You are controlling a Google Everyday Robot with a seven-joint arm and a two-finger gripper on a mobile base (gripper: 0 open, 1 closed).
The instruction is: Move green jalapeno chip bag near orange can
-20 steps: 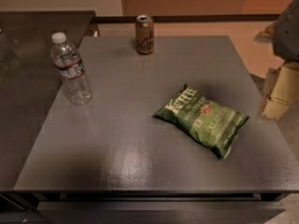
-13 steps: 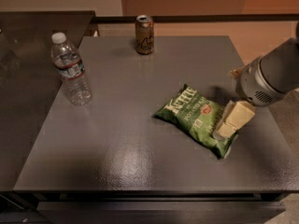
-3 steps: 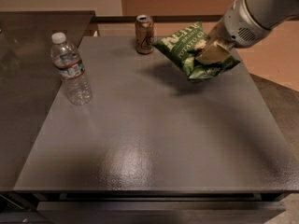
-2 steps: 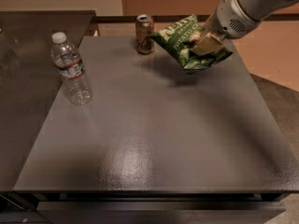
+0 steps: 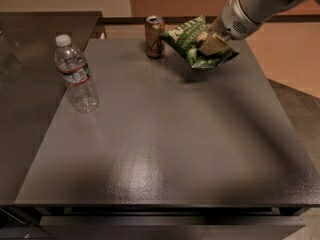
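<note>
The green jalapeno chip bag (image 5: 192, 43) hangs tilted in the air above the far part of the grey table (image 5: 165, 139), its shadow on the tabletop below it. My gripper (image 5: 214, 43) comes in from the upper right and is shut on the bag's right side. The orange can (image 5: 154, 36) stands upright near the table's far edge, just left of the bag. The bag's left corner is close to the can; I cannot tell whether they touch.
A clear plastic water bottle (image 5: 76, 75) stands upright near the table's left edge. A second dark table (image 5: 30, 59) adjoins on the left. My arm (image 5: 260, 4) reaches over the far right corner.
My gripper picked the bag up from the table's right middle and has carried it up and toward the far edge, closer to the can.
</note>
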